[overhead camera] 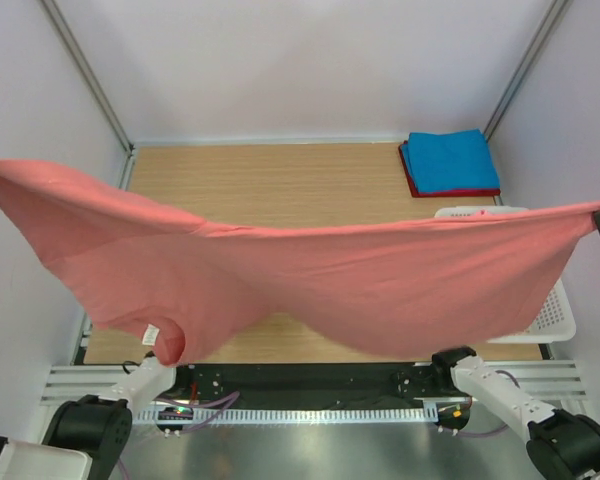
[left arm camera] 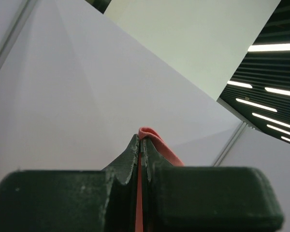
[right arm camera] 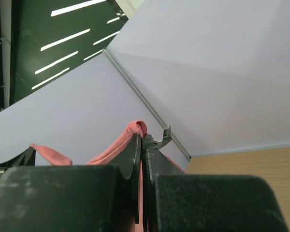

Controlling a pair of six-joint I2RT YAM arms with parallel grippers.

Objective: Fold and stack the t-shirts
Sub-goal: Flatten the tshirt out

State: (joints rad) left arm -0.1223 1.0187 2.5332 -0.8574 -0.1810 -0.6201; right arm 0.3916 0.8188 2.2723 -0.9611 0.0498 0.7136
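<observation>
A salmon-red t-shirt (overhead camera: 310, 280) hangs stretched in the air across the whole top view, sagging in the middle, with a white label near its lower left. My left gripper (left arm camera: 141, 140) is shut on one end of it; a fold of the cloth (left arm camera: 159, 145) pokes out past the fingertips. My right gripper (right arm camera: 144, 137) is shut on the other end (right arm camera: 121, 142). In the top view the shirt's ends reach the left and right frame edges. A folded blue t-shirt (overhead camera: 450, 160) lies on a folded dark red t-shirt (overhead camera: 458, 192) at the table's back right.
The wooden table (overhead camera: 280, 185) shows behind the hanging shirt. A white mesh basket (overhead camera: 552, 322) stands at the right, mostly hidden by the cloth. White walls with metal posts close in the back and sides. Both arm bases sit at the near edge.
</observation>
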